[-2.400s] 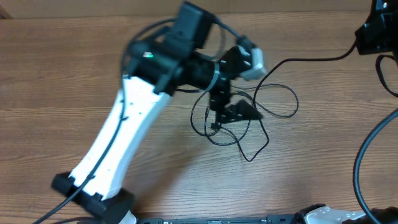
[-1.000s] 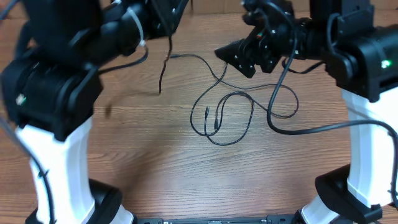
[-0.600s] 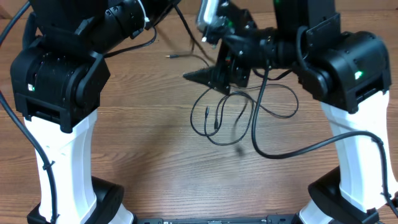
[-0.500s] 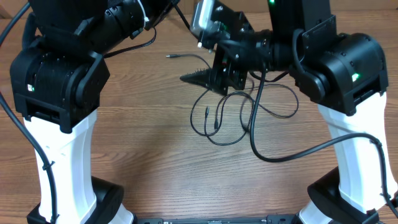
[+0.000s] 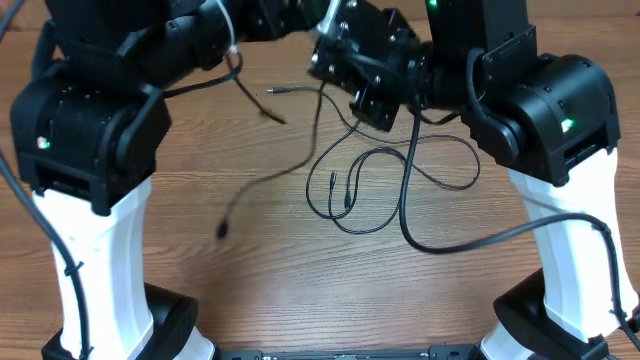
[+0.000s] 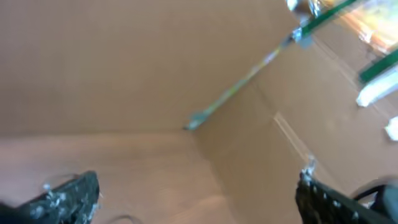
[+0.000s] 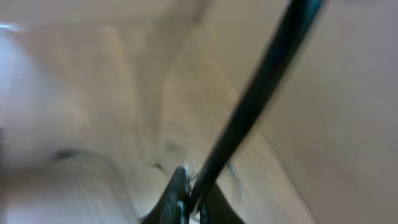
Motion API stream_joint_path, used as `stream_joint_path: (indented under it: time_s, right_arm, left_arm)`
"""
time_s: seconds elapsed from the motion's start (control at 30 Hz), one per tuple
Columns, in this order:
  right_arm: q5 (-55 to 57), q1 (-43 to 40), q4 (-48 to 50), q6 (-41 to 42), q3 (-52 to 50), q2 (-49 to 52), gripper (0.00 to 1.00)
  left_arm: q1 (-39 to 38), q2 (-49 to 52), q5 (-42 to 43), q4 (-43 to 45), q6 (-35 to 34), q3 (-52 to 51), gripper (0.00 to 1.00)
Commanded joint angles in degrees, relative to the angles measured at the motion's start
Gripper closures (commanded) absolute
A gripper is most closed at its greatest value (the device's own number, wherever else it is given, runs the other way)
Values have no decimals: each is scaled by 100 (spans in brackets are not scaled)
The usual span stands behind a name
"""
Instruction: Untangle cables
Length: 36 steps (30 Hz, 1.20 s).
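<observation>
As the right arm [image 5: 530,90] bends over the cables [image 5: 347,197], its jaws meet.

My overhead camera looks straight down on the wooden tabletop [image 5: 260,290], both arms rising from the frame's bottom edge, the cables [image 5: 370,190] mid-frame. The left wrist camera peers out past the spread left hand [image 6: 199,198] at blurred brown board. The right wrist camera, close behind the right hand [image 7: 185,200], is smeared, and I can match neither to the overhead
</observation>
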Motion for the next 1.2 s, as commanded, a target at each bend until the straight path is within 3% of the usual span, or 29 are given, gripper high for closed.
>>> stream_joint_path:
  time_s: [0.0, 0.1, 0.17, 0.2, 0.37, 0.53, 0.77, 0.93, 1.17]
  right_arm:
    - [1410, -345, 857, 313, 74, -26, 96]
    - [1823, -800, 1729, 315, 74, -24, 96]
    - [2044, -1145, 2365, 437, 74, -20, 96]
    - [2124, -1300, 2647, 562, 74, -13, 96]
    - [2295, -2208, 3812, 1047, 74, 105, 96]
    - [2618, -2889, 4666, 809, 74, 380, 96]
    - [2618, -3838, 5963, 796, 74, 1353, 96]
    - [2621, -4389, 7401, 704, 74, 2120, 96]
    - [3303, -5088, 9232, 686, 74, 2601, 96]
  left_arm:
    - [-31, -166, 306, -715, 3289, 26, 0]
    - [-31, -212, 92, -1032, 4006, 26, 0]
    - [-31, -227, 66, -1067, 4269, 26, 11]
    - [-31, -236, 66, -1069, 4371, 26, 0]
    - [-33, -249, 76, -1261, 4446, 24, 0]
    - [-31, -212, 68, -1674, 4656, 20, 0]
    - [-136, -122, 761, -2975, 6376, 17, 0]
    - [-354, -122, 588, -3241, 6387, 17, 0]
    - [-435, -122, -107, -2680, 5941, 17, 0]
